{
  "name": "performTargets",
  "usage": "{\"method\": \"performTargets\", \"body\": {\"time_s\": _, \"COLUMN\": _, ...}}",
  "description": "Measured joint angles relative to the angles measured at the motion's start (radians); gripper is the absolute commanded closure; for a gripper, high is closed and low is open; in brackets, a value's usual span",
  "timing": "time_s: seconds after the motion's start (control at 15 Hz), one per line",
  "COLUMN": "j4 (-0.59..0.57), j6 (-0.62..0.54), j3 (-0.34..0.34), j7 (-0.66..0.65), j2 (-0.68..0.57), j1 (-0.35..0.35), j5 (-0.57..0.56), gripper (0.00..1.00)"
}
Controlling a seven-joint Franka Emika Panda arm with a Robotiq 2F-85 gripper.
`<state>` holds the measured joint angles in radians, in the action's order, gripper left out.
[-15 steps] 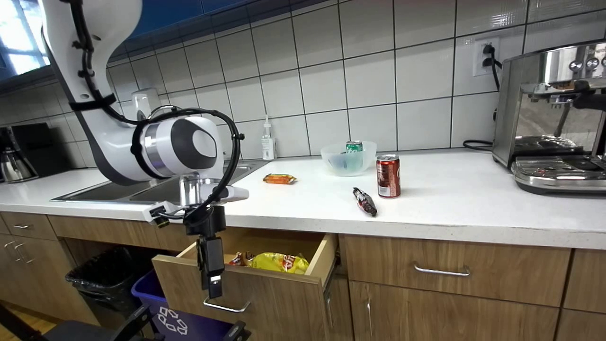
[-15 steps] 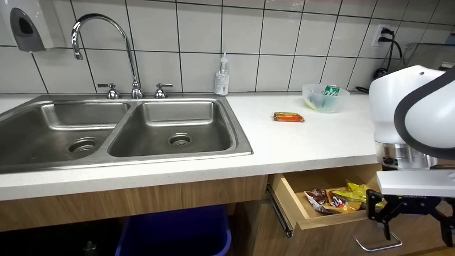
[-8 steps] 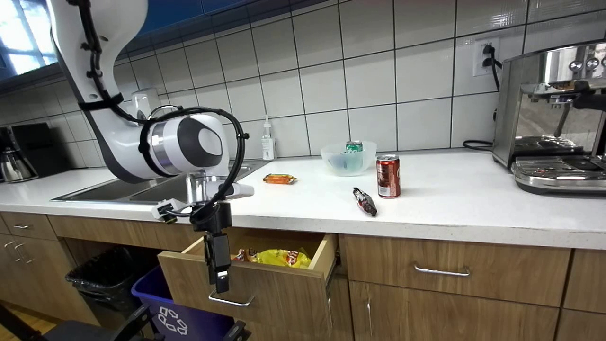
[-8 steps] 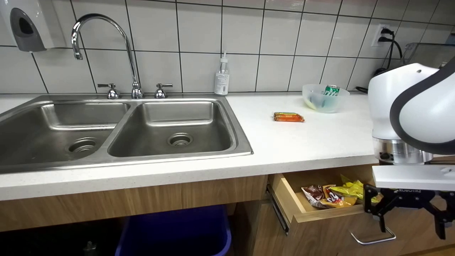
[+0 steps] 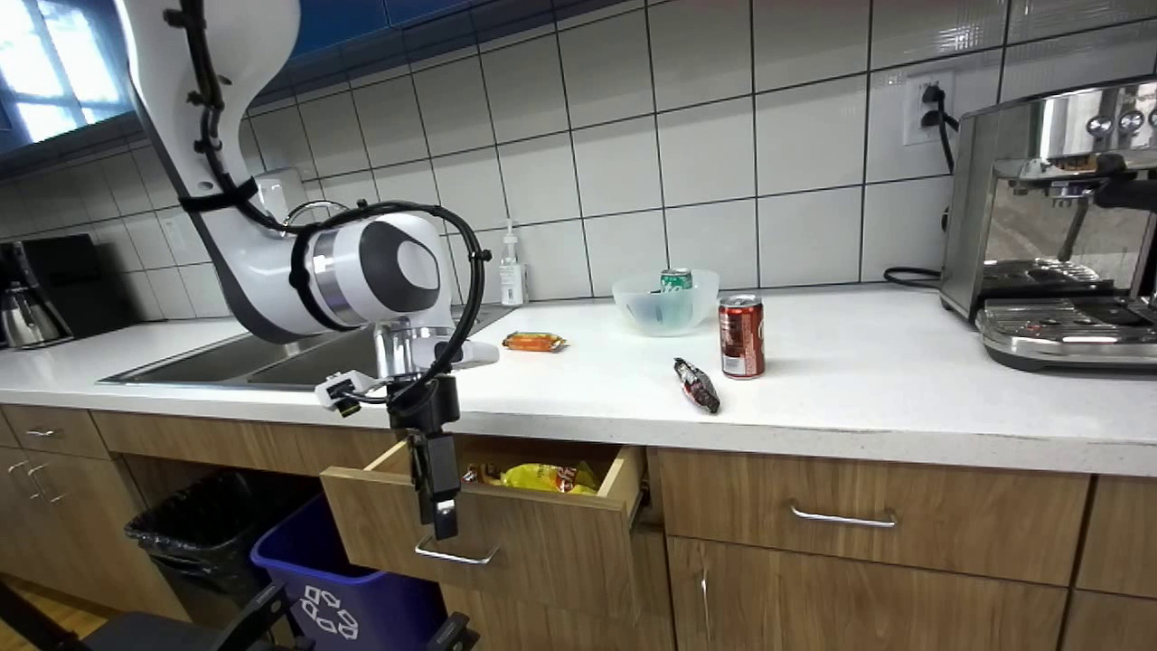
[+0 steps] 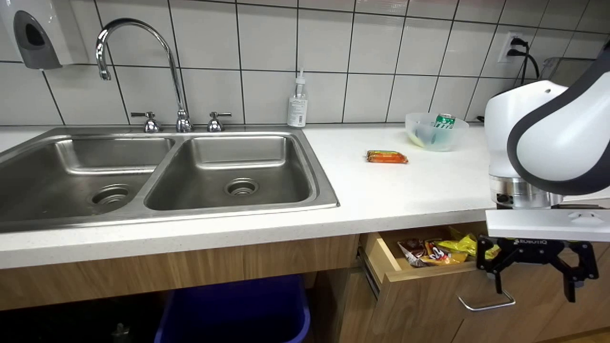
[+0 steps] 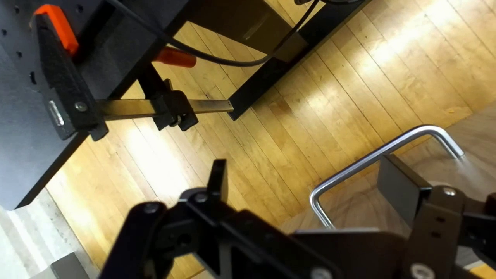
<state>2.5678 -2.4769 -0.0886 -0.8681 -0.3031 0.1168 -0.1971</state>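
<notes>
My gripper (image 6: pixel 534 291) stands open at the front of a wooden drawer (image 5: pixel 551 551), pointing down, with nothing held between its fingers. In the wrist view one finger (image 7: pixel 399 190) overlaps the metal drawer handle (image 7: pixel 364 161), near the drawer front; whether it touches is unclear. The opposite finger (image 7: pixel 219 178) is out over the floor. Partly pulled out, the drawer contains a yellow snack bag (image 5: pixel 538 476) and a brown snack bag (image 6: pixel 413 250). On the white counter lie an orange packet (image 5: pixel 533 342) and a dark packet (image 5: pixel 696 387), beside an upright red can (image 5: pixel 741 336).
A translucent bowl (image 5: pixel 646 312) with a green can (image 5: pixel 676 280) sits toward the wall. A steel sink (image 6: pixel 329 190) is set into the counter, a blue bin (image 6: pixel 238 309) below. The wrist view shows a black table (image 7: pixel 23 128) with an orange-handled clamp (image 7: pixel 60 29).
The drawer has slid farther into the cabinet, its handle and front moving back. My gripper has moved the same way along with it, staying open.
</notes>
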Motion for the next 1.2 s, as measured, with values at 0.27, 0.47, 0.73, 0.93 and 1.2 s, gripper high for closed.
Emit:
{"method": "performTargets", "body": {"time_s": 0.27, "j4": -0.049, "j6": 0.002, "j3": -0.004, "j7": 0.000, "j2": -0.032, "j1": 0.000, "j5": 0.001, "gripper": 0.00}}
{"method": "performTargets", "body": {"time_s": 0.47, "j4": -0.089, "j6": 0.006, "j3": -0.008, "j7": 0.001, "j2": -0.056, "j1": 0.000, "j5": 0.003, "gripper": 0.00}}
{"method": "performTargets", "body": {"time_s": 0.73, "j4": -0.148, "j6": 0.008, "j3": -0.017, "j7": 0.002, "j2": -0.090, "j1": 0.000, "j5": 0.006, "gripper": 0.00}}
{"method": "performTargets", "body": {"time_s": 0.93, "j4": -0.194, "j6": 0.013, "j3": -0.022, "j7": 0.003, "j2": -0.116, "j1": 0.000, "j5": 0.014, "gripper": 0.00}}
{"method": "performTargets", "body": {"time_s": 1.2, "j4": -0.231, "j6": 0.038, "j3": -0.025, "j7": 0.024, "j2": -0.137, "j1": 0.000, "j5": 0.027, "gripper": 0.00}}
